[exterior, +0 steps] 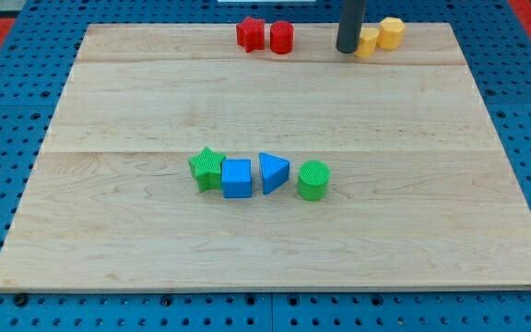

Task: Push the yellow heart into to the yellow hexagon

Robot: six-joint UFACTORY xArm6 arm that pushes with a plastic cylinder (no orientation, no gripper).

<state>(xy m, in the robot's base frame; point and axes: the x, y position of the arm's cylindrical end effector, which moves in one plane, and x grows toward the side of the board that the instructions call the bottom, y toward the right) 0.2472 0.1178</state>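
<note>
The yellow heart (pixel 368 42) lies at the view's top right on the wooden board (pixel 155 92), partly hidden by my rod. The yellow hexagon (pixel 391 32) sits just to its upper right, touching or nearly touching it. My tip (pixel 347 49) stands right against the heart's left side.
Two red blocks lie at the top edge: a red star-like block (pixel 250 33) and a red cylinder-like block (pixel 281 37). In the middle is a row: green star (pixel 207 168), blue cube (pixel 237 178), blue triangle (pixel 273 172), green cylinder (pixel 312 180). Blue pegboard surrounds the board.
</note>
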